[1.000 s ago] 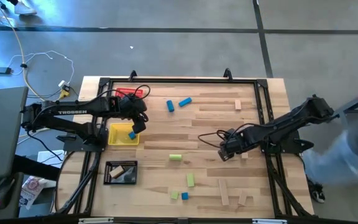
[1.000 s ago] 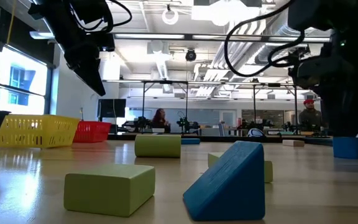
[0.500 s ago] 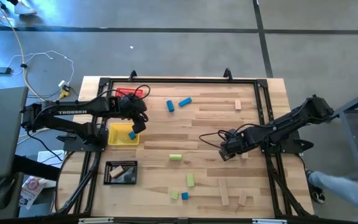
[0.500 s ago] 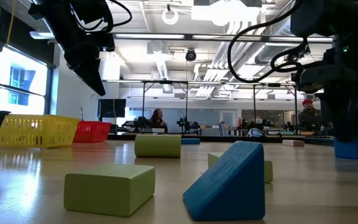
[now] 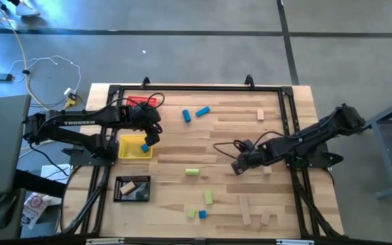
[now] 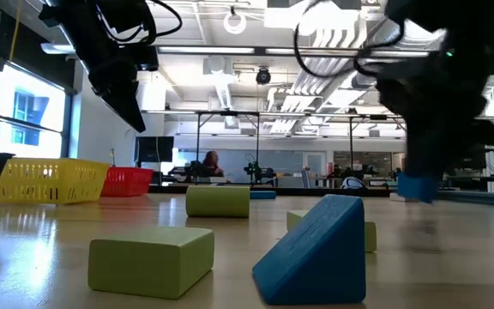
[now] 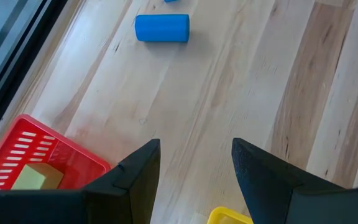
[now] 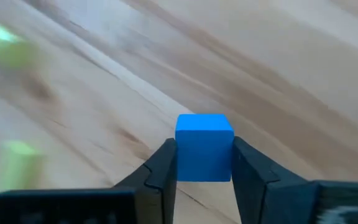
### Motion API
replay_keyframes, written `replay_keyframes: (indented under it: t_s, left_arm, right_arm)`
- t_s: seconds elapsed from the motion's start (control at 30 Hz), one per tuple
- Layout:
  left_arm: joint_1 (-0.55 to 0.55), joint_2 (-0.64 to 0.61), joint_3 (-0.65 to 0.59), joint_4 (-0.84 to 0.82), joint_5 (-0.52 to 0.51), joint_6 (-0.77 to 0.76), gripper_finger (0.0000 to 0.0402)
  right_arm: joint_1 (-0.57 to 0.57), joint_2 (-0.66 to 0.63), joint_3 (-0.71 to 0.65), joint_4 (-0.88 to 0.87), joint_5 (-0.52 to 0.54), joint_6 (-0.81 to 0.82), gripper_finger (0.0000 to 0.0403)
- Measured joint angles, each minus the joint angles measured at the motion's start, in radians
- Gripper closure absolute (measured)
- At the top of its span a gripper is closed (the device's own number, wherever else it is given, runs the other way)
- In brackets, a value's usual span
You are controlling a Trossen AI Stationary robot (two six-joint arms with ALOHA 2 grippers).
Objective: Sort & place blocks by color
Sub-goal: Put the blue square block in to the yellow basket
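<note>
fingers of the right gripper (image 8: 204, 180) are pinched against two opposite faces of a small blue cube (image 8: 204, 147), which sits squarely between them with its top face and front face showing. in the low view the cube (image 6: 417, 186) hangs clear above the table (image 5: 237, 136) under the dark blurred arm. from above, the right gripper (image 5: 239, 165) is over the middle of the table, right of a light green cylinder (image 5: 192, 172). the left gripper (image 7: 194, 168) has its fingers spread apart with nothing between them; it hovers by the yellow tray (image 5: 129, 151), which holds one blue block (image 5: 144, 147), with the red tray (image 7: 23, 158) just beside it holding a light green block (image 7: 30, 177). two more blue blocks (image 5: 195, 113) lie toward the table's far side. near the front edge lie more green pieces (image 5: 208, 197) and a small blue wedge (image 6: 316, 251). tan blocks (image 5: 246, 209) lie at the front right. the black tray (image 5: 133, 188) holds a tan piece.
</note>
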Motion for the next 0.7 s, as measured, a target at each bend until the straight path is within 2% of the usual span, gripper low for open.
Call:
replay_keyframes:
  t_s: [0.17,0.3,0.5,0.7]
  left_arm:
    - [0.000,0.000,0.000,0.026,0.001,0.028,0.0218]
    - [-0.007,0.000,0.000,0.073,0.002,0.095,0.0217]
    - [-0.055,0.000,0.000,0.186,0.002,0.212,0.0218]
    - [-0.124,0.000,0.000,0.353,0.002,0.302,0.0218]
  right_arm:
    - [-0.040,0.000,0.035,0.179,0.074,-0.162,0.0309]
    - [-0.082,0.000,0.039,0.391,0.095,-0.314,0.0309]
    - [-0.145,0.000,0.039,0.628,0.081,-0.506,0.0308]
    - [-0.208,0.000,0.039,0.731,0.037,-0.565,0.0308]
